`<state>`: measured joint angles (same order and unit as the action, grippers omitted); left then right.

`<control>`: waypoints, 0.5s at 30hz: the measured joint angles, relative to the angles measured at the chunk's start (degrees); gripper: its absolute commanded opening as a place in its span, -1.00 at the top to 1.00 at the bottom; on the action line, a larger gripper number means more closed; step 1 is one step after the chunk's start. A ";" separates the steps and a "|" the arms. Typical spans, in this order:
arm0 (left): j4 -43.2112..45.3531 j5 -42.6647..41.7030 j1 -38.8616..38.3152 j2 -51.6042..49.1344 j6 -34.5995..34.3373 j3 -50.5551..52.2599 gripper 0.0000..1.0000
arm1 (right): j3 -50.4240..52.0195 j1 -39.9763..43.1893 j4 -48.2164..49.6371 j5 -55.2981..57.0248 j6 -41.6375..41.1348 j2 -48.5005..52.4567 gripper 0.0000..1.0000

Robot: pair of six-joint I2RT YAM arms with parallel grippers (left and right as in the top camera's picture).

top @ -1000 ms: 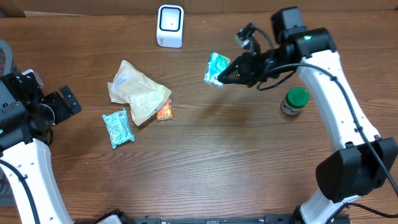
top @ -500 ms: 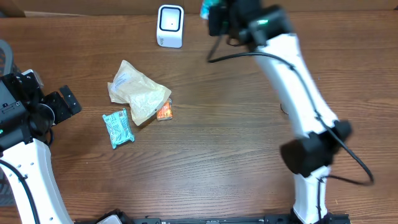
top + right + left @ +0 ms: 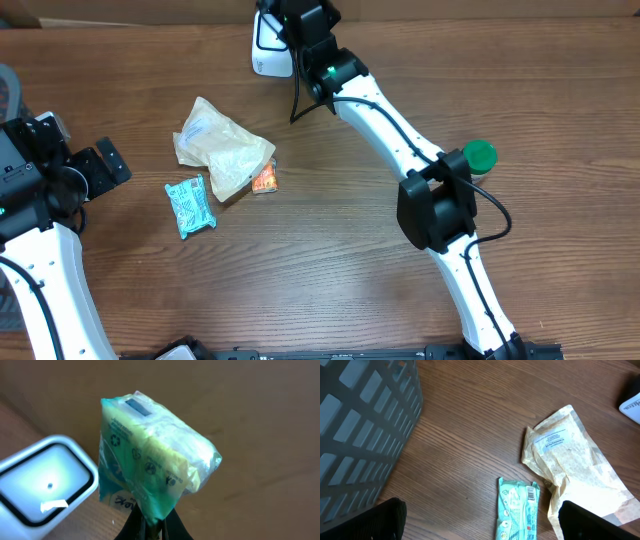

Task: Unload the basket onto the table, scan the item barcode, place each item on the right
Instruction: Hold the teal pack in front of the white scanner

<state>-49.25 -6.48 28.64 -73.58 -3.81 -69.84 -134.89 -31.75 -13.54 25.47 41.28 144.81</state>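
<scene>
Pinching green packet (image 3: pixel 150 455), right hand (image 3: pixel 152 527) just beside white scanner (image 3: pixel 45 485)

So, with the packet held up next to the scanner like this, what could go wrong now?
The right gripper pinches the green packet only by one edge, so it may slip or swing. In the wrist view the packet sits beside the scanner, not over its window, so the scan could miss.
</scene>
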 measured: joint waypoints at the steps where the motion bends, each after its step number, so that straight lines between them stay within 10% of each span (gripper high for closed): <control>1: 0.02 0.00 0.00 0.00 0.00 0.00 -0.99 | 0.00 0.00 0.57 -0.50 1.88 0.92 0.92; 15: 0.02 0.00 0.00 0.00 0.00 0.00 -0.99 | 0.07 -0.28 2.99 -8.79 20.26 6.19 0.92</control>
<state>-49.23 -6.48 28.64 -73.58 -3.81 -69.84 -134.82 -32.03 -10.55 16.69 61.54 151.00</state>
